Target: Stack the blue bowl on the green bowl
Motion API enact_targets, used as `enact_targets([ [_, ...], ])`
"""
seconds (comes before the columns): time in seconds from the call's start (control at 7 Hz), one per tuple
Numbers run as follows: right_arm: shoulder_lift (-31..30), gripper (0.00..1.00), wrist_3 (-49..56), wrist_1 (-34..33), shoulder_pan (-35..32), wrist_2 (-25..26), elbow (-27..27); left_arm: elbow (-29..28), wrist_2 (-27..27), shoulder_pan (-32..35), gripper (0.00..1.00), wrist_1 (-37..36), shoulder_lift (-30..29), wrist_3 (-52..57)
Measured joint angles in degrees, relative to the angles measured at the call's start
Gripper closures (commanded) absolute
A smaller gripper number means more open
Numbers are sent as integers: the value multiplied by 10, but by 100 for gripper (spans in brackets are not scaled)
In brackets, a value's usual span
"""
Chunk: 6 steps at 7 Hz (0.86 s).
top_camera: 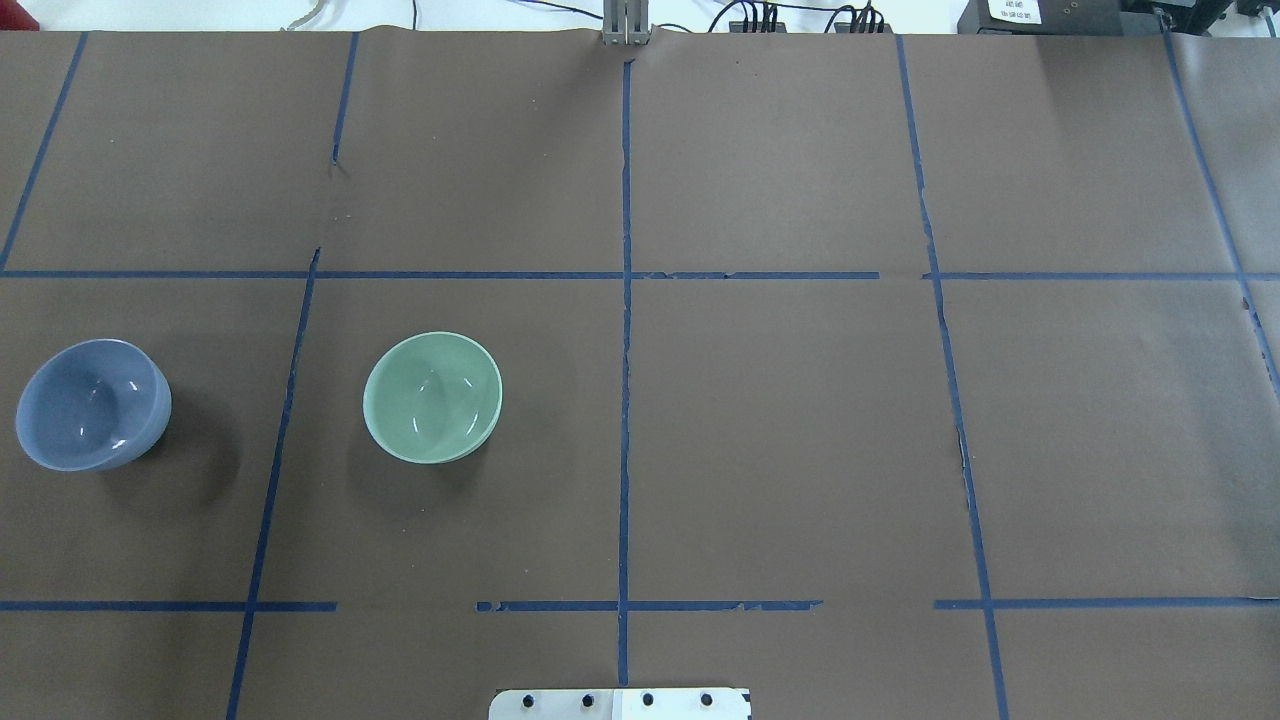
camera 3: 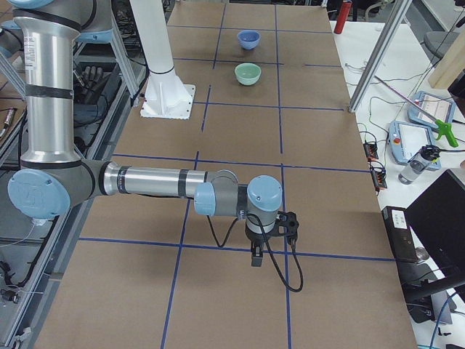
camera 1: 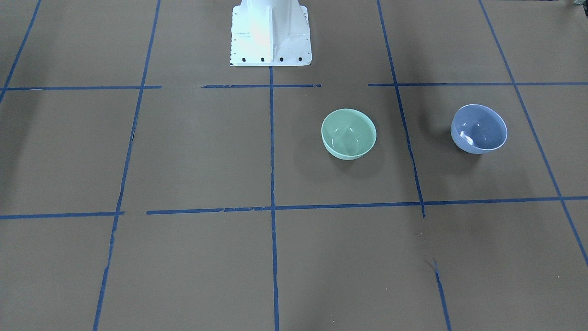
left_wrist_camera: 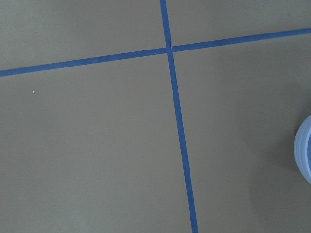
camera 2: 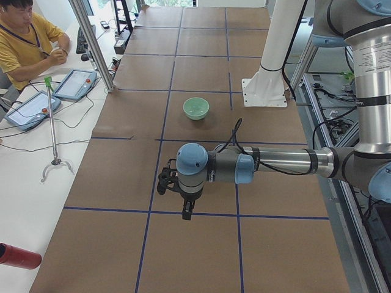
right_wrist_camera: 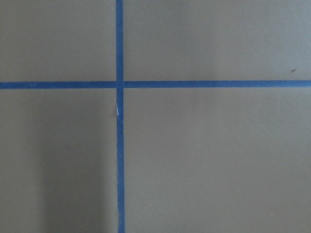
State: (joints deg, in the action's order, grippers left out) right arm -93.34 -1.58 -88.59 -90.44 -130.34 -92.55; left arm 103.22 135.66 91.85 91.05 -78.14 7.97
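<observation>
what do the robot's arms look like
Both the left arm and the right arm are silver metal tubes with pale blue rounded joint caps. The left gripper and right gripper are black, each with a looping black cable.

Right of frame: glossy pale periwinkle-blue round bowl (camera 1: 479, 128), plain, white glints inside. Centre-right: glossy pale mint-green round bowl (camera 1: 348, 134), plain, same glints. Matte brown paper table cover (camera 1: 197, 151) crossed by dark blue tape grid (camera 1: 272, 147). Top centre: white metal robot base (camera 1: 271, 32), black bolt holes.

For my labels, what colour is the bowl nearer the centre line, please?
That bowl is pale mint green, clearest in the overhead view.
</observation>
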Motion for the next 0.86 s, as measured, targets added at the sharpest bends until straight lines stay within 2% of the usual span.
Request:
enact_targets([
  [0.57, 0, 0, 0, 0, 0, 0, 0, 3, 0, 0, 0, 2, -2, -2],
  [0.86, 0, 0, 0, 0, 0, 0, 0, 9, 1, -6, 0, 51, -12, -13],
])
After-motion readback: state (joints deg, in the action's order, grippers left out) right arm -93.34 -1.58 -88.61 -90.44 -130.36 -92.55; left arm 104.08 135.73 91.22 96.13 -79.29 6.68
